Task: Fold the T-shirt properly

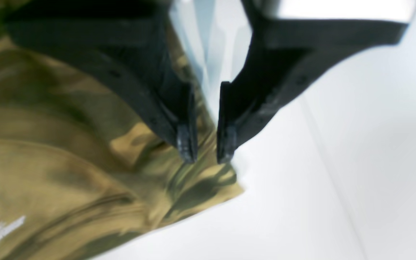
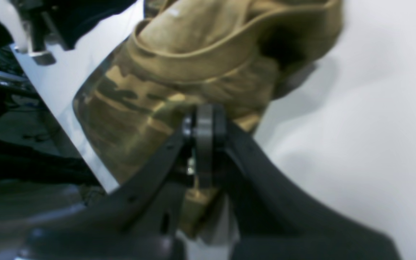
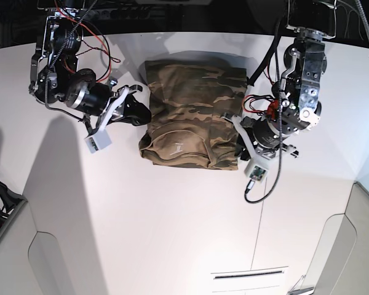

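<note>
The camouflage T-shirt (image 3: 194, 110) lies folded in a compact block in the middle of the white table. Above its left edge my right gripper (image 3: 140, 110) is shut and empty. In the right wrist view the right gripper's (image 2: 204, 121) pads meet, and tan cloth shows behind them and bulges above. My left gripper (image 3: 240, 145) is at the shirt's lower right corner. In the left wrist view the left gripper (image 1: 207, 150) hovers over the T-shirt (image 1: 67, 151) corner with a narrow gap between the tips and nothing pinched.
A white stitched mark (image 3: 178, 146) shows on the shirt's near fold. The white table (image 3: 141, 215) spreads toward the front. It also stretches out to the left of the right gripper. Red and black cables (image 3: 104, 49) hang by the right arm.
</note>
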`<state>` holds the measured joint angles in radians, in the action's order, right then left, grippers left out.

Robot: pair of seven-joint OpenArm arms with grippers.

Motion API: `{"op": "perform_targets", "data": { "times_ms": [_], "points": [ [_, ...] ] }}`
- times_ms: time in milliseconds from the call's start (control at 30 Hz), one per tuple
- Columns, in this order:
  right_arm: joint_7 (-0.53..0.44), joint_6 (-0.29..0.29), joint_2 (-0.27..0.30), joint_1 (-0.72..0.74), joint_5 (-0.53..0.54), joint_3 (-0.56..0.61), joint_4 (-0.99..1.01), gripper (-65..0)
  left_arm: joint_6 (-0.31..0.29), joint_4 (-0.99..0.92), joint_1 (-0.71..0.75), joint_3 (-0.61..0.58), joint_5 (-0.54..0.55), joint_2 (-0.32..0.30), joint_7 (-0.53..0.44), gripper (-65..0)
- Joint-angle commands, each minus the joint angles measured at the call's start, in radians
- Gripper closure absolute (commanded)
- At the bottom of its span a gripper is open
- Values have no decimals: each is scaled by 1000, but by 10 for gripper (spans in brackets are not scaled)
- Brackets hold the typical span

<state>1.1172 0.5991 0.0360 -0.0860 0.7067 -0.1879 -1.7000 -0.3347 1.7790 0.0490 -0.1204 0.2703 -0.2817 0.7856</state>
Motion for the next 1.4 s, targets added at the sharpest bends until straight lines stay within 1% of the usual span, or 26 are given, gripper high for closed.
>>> {"op": "perform_targets", "data": {
  "times_ms": [0, 100, 233, 300, 400, 533, 600, 700, 833, 967, 1033, 1100, 1200, 1233, 1300, 1367],
  "points": [
    [6, 8, 5, 8, 37, -18, -34, 0, 3, 40, 8, 19, 5, -20, -6, -104],
    [65, 8, 41, -1, 130, -55, -47, 0, 2, 109, 74, 58, 32, -44, 34, -104],
    [77, 8, 103, -61, 215, -72, -47, 0, 1, 195, 187, 129, 55, -54, 67, -103],
    [79, 8, 124, -109, 249, -72, -47, 0, -4, 233, 254, 173, 56, -53, 82, -104],
    [97, 11, 136, -182, 292, -72, -47, 0, -26, 285, 364, 239, 82, -53, 94, -104],
    [130, 11, 136, -266, 327, -72, -47, 0, -29, 328, 511, 315, 139, -53, 107, -103],
    [162, 11, 143, -306, 352, -72, -47, 0, -28, 341, 583, 336, 140, -48, 113, -103],
    [179, 11, 180, -374, 385, -72, -47, 0, -28, 341, 690, 344, 124, -45, 114, -103],
    [188, 11, 258, -452, 373, -72, -47, 0, -28, 340, 805, 344, 86, -45, 113, -103],
    [189, 11, 322, -523, 315, -72, -46, 0, -29, 323, 903, 344, 56, -46, 113, -104],
    [189, 11, 344, -560, 275, -72, -44, 0, -65, 299, 945, 343, 55, -46, 113, -104],
    [188, 11, 352, -591, 230, -72, -39, 0, -100, 254, 971, 342, 56, -48, 112, -104],
    [188, 9, 349, -620, 174, -70, -16, 0, -103, 148, 979, 328, 93, -54, 106, -104],
    [186, 7, 349, -629, 162, -68, -3, 0, -103, 106, 978, 322, 98, -54, 89, -104],
    [185, 7, 349, -646, 134, -58, 26, 0, -103, 13, 978, 307, 111, -54, 24, -104],
    [184, 7, 349, -655, 101, -37, 60, 0, -103, -84, 963, 286, 111, -54, -4, -104]
  ]
}}
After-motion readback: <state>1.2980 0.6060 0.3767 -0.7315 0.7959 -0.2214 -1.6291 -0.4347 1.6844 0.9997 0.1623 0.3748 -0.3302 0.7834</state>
